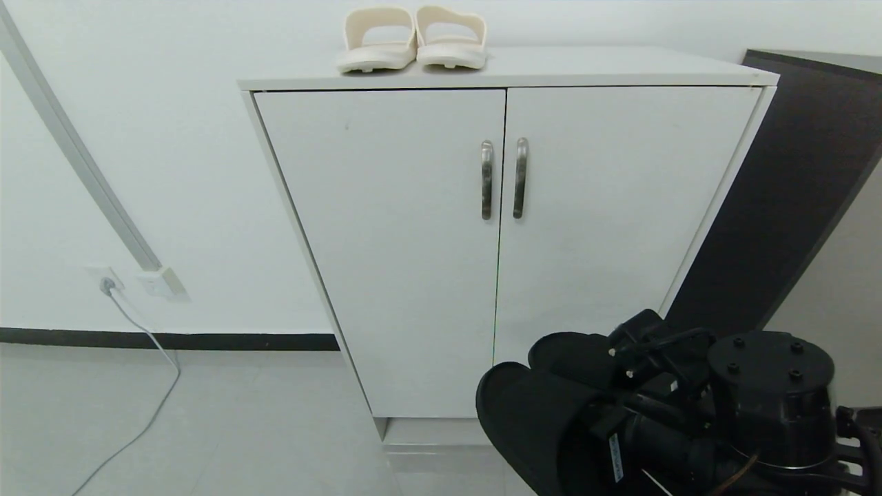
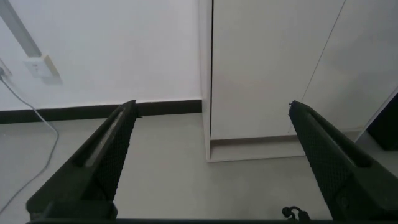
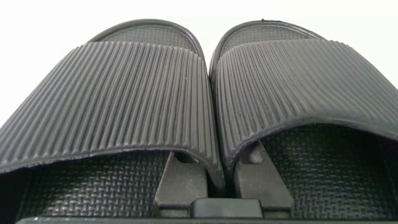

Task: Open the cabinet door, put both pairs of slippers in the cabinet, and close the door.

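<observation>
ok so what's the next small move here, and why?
Probably raise the left gripper to the left handle and grip it. Both doors are shut. The right gripper is shut on the black slippers, so it can't pull. The left one is open, empty and hangs low before the cabinet.

This looks like a plain home hallway or entry corner. A white two-door cabinet (image 1: 506, 241) stands against a bare white wall (image 1: 138, 103) with cream slippers (image 1: 413, 38) on its top. Black skirting (image 1: 165, 339) runs along grey floor tiles (image 1: 207, 427), and a wall socket (image 1: 103, 279) feeds a grey cable (image 1: 177, 372) at left
</observation>
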Tool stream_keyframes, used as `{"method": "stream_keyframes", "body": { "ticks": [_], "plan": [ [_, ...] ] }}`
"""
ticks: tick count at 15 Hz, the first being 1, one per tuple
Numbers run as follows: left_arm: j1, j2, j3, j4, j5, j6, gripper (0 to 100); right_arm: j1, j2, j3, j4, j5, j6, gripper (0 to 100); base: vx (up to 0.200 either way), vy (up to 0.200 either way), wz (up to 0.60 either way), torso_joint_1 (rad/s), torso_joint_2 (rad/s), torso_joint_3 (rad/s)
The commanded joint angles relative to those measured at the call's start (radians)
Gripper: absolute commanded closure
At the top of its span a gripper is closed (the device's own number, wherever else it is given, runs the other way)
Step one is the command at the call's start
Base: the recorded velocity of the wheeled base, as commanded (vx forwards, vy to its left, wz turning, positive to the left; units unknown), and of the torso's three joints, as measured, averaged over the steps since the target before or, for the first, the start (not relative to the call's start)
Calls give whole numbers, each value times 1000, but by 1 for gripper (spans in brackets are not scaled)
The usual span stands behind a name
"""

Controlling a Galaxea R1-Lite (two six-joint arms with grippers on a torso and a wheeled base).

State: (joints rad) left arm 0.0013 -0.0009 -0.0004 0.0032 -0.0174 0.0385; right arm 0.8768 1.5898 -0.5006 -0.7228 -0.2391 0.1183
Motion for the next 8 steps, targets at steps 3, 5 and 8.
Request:
{"method": "stream_keyframes", "body": {
  "ticks": [3,5,8],
  "plan": [
    [-1,58,-6,-5,-4,40,0,1,1,2,-1,1,0,100,0,0,0,-2,196,180],
    [-35,194,-113,-61,-26,-65,0,1,6,1,-1,1,0,100,0,0,0,-4,28,16],
    [-72,541,-328,-129,-170,-120,0,1,7,1,-1,0,-3,100,0,0,0,0,0,0]
  ]
}}
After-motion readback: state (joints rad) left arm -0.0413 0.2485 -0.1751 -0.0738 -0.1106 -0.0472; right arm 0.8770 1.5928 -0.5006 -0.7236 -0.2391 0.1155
